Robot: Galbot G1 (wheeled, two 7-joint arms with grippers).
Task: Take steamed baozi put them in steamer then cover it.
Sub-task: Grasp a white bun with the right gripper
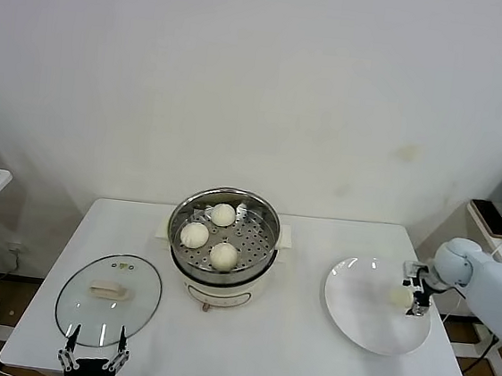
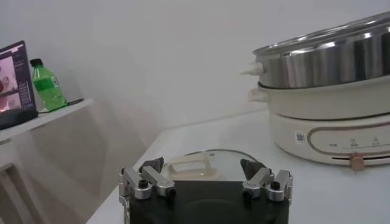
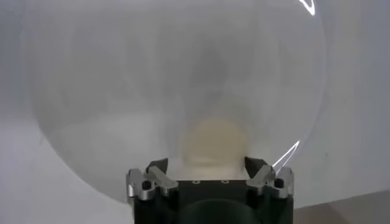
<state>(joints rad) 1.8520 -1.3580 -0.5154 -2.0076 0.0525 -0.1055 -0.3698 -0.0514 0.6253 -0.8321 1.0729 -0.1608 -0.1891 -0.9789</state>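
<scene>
R gripper point(image 3: 207, 167) open astride baozi point(image 3: 213, 141); no legible labels.

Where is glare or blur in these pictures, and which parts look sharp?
Head view: small bright glints on the plate rim and the steel steamer; everything fairly sharp. Right wrist view: the last bun between the open right pincer looks soft and pale, with a white glare streak on the plate edge. Left wrist view: left pincer sharp, lid glass faint.
</scene>
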